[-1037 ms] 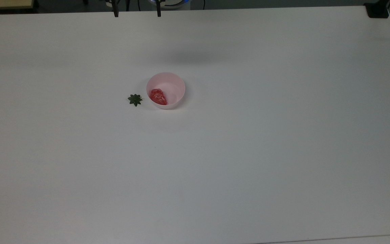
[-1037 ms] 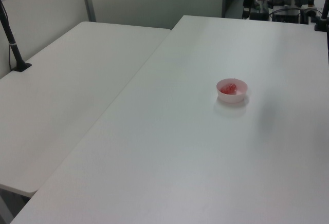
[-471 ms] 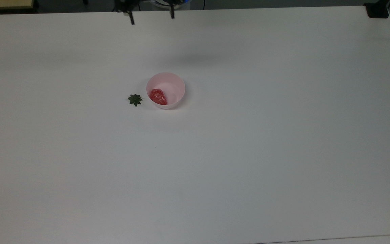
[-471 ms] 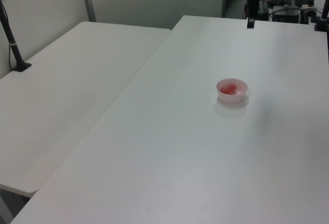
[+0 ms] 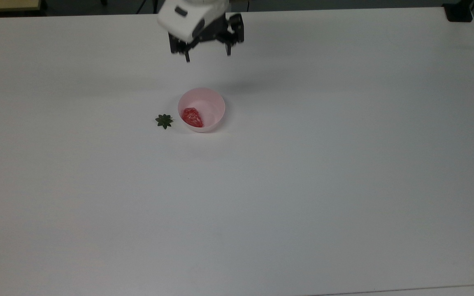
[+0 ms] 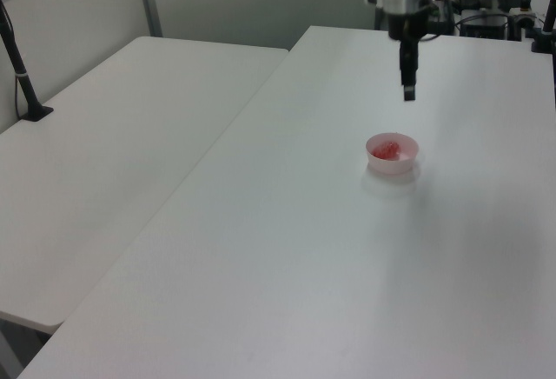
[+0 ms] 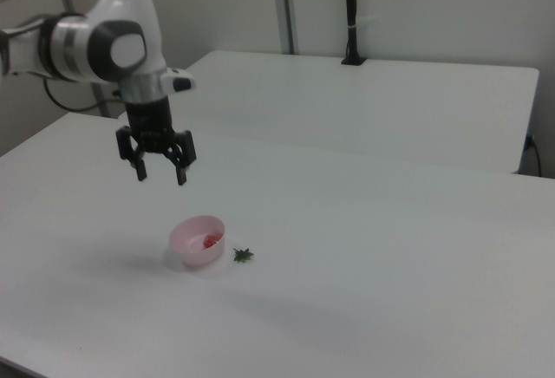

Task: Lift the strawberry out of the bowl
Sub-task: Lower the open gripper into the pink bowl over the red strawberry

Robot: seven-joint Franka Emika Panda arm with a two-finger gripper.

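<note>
I have the white table (image 5: 303,185) in front of me with very little on it, and the big change over the last second is the arm: a moment ago only the two fingertips poked in at the far edge in the top view, and now the whole wrist and gripper (image 5: 207,54) have swung in over the tabletop. In the right view the gripper (image 7: 160,175) hangs well above the bowl (image 7: 197,241), fingers spread wide apart and holding nothing. The bowl (image 5: 201,109) has not shifted, and the strawberry (image 5: 192,117) lies inside it, against the wall on the top view's left. The green leaf piece (image 5: 164,121) sits on the table just beside the bowl, on the same side. I read this as the approach under way; I judge that I must yet centre over the fruit and descend.
</note>
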